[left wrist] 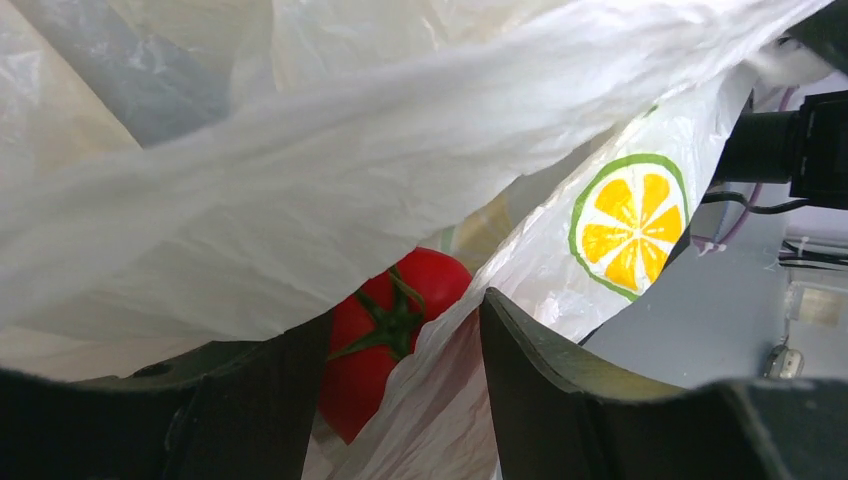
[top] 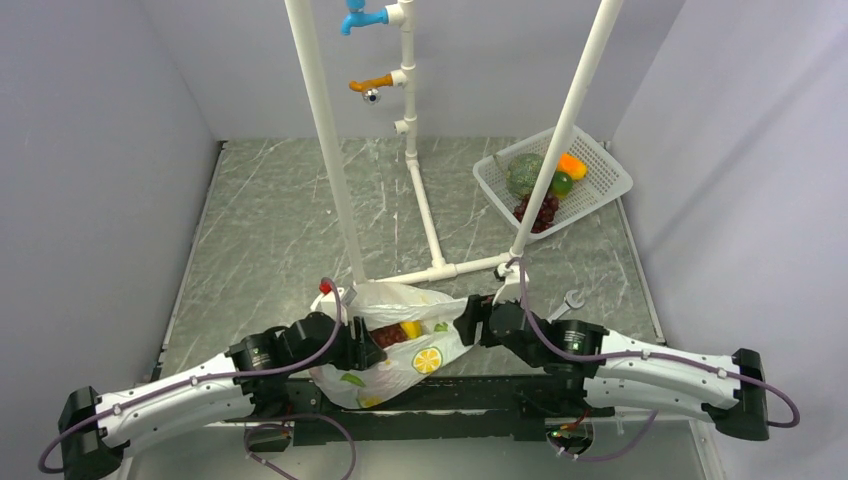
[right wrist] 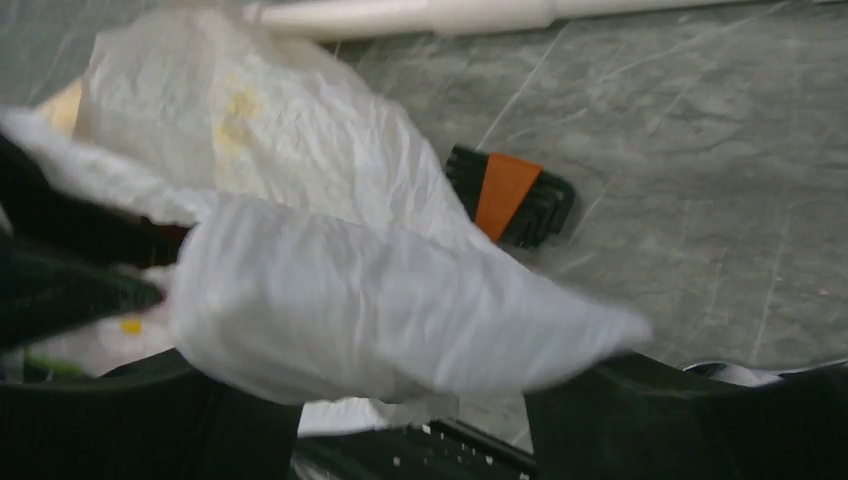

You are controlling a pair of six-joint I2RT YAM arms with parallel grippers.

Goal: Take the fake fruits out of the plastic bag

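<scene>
Loose bag (left wrist: 300, 200) film drapes between the left gripper's (left wrist: 405, 310) parted fingers, red fruit (left wrist: 425, 280) just beyond; right gripper's (right wrist: 410, 390) hold unclear.

Lemon-print plastic bag (top: 430, 360) crumpled, fake fruits (top: 392, 335) inside.

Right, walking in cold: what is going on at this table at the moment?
Two robot arms are working on a thin white plastic bag printed with lemon slices at the near edge of the table. The left gripper is at the bag's mouth. It is open, with its fingers either side of a fold of film, and a glossy red fruit with a green stalk sits just behind. The right gripper, also open, has the bag's right edge between its fingers.
</scene>
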